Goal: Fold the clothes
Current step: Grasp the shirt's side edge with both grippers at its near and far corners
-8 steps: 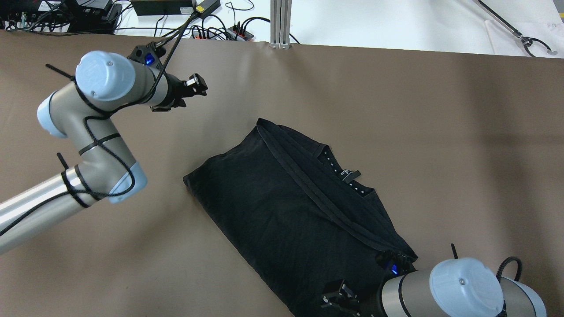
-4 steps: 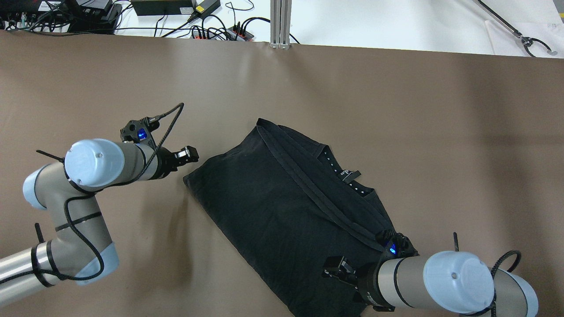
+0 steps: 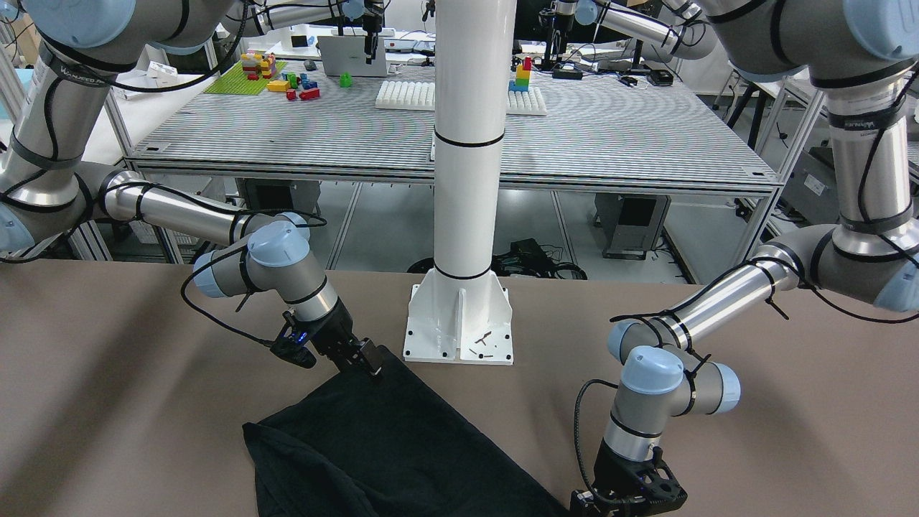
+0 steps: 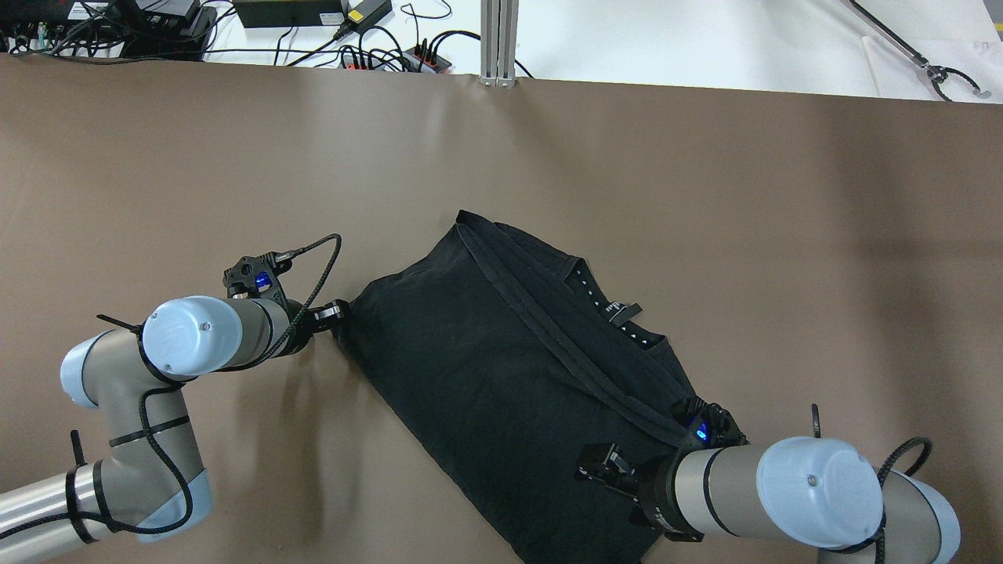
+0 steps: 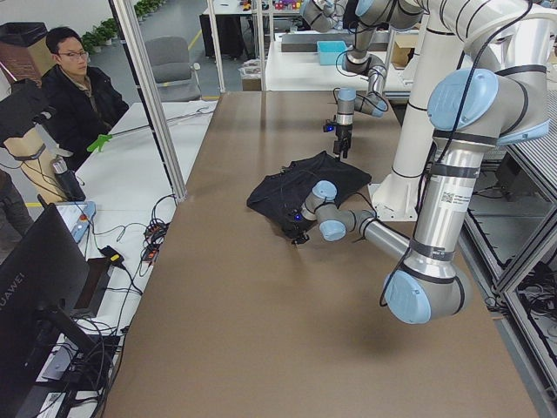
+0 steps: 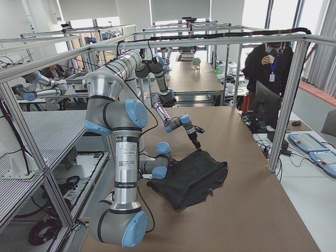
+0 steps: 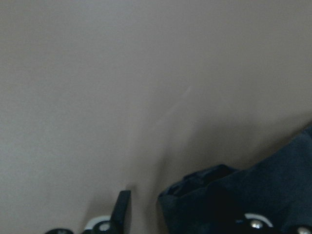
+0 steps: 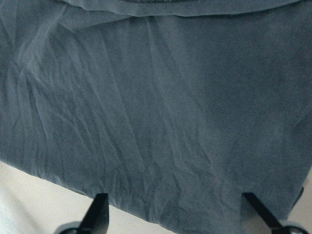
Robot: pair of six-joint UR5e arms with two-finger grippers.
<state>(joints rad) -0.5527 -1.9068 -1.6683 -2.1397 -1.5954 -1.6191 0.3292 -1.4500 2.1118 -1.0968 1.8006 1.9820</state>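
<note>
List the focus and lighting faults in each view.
Left wrist view: soft focus throughout; the corner of the plain black soft fabric garment is a featureless dark blur against the hazy brown table. Right wrist view: sharper, but the garment reads washed-out bluish grey. Overhead view: crisp, with a soft shadow on the table beside the grey left arm.

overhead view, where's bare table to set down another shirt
The widest bare table lies right of the black shirt, running out to the far edge. The far-left stretch beyond the left gripper is free too. It is crowded along the near edge, where the left gripper meets the shirt's corner and the right gripper sits over its near end.
</note>
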